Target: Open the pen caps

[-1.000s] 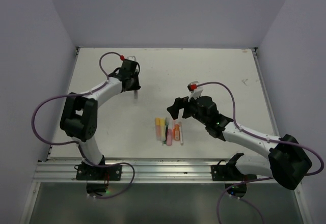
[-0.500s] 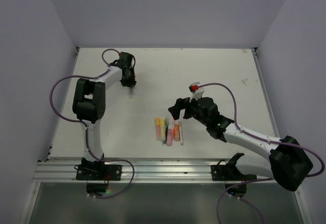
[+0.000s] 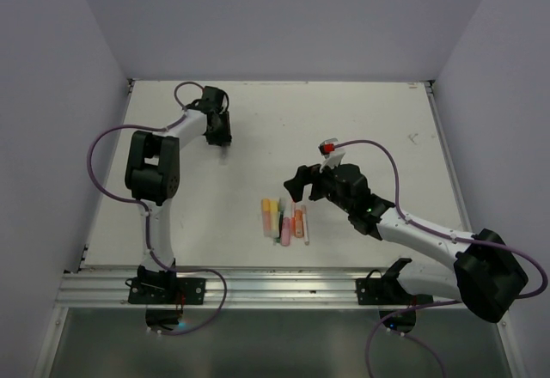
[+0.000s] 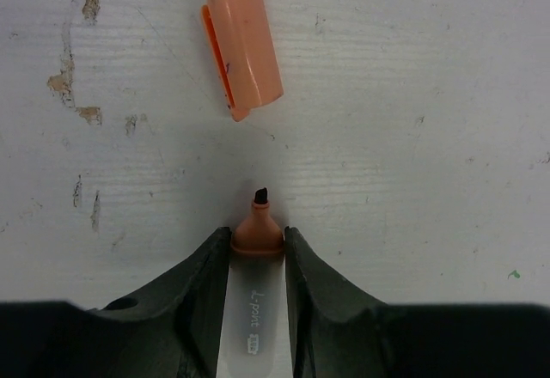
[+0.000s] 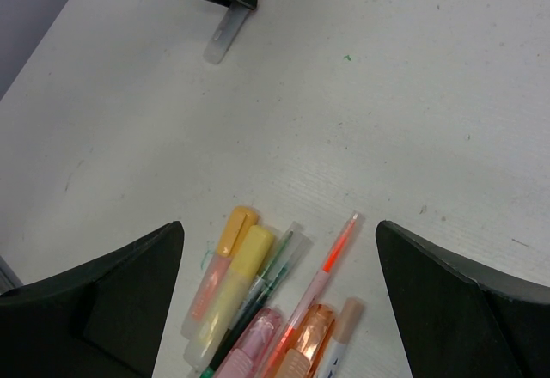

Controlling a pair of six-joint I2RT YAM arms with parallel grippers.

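Left hand (image 4: pixel 258 253) clamps an uncapped orange pen (image 4: pixel 255 318), cap (image 4: pixel 243 47) loose on the surface (image 4: pixel 430 137), all well back-left of the pen bunch (image 5: pixel 245 296). Right hand (image 3: pixel 302 187) gapes over that bunch; best, I'd say: drop straight, pinch one barrel w/o scattering the rest.

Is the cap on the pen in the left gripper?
No, the orange cap lies on the table, clear of the pen held by the left gripper.

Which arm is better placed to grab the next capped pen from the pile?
Right. The right gripper, open, hovers over the pens; the left gripper is far off, clamped on an uncapped orange pen.
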